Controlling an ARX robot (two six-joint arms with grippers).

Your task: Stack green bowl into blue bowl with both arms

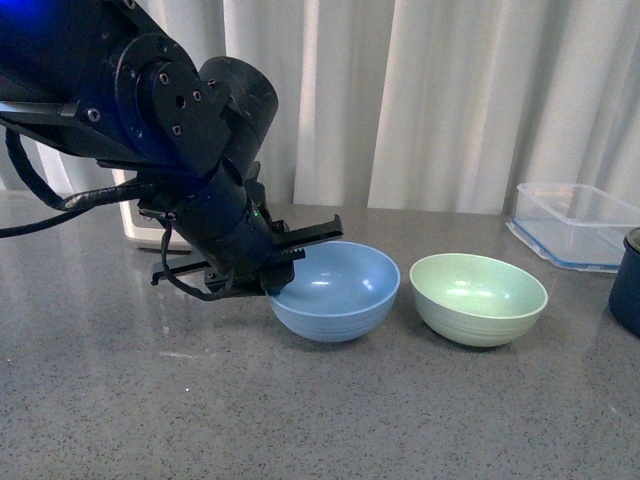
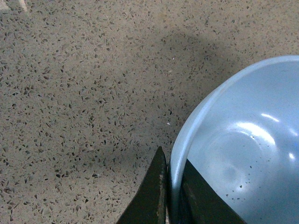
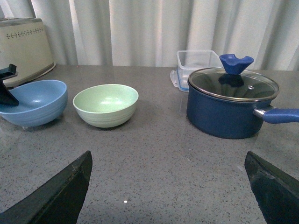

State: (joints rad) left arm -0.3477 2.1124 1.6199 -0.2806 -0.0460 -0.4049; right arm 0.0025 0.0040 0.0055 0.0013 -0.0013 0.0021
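Note:
The blue bowl (image 1: 340, 290) sits left of centre on the grey speckled counter, with the green bowl (image 1: 478, 297) upright just to its right and a small gap between them. My left gripper (image 1: 285, 265) is shut on the blue bowl's left rim. In the left wrist view the blue bowl's (image 2: 243, 149) rim is pinched in my left gripper (image 2: 173, 156), one finger inside and one outside. My right gripper (image 3: 168, 158) is open and low over bare counter, well short of the green bowl (image 3: 106, 105) and blue bowl (image 3: 35, 102).
A dark navy pot (image 3: 229, 109) with a glass lid stands right of the green bowl, handle pointing right. A clear plastic container (image 1: 575, 222) is behind it by the curtain. A cream appliance (image 3: 23, 44) stands at the back left.

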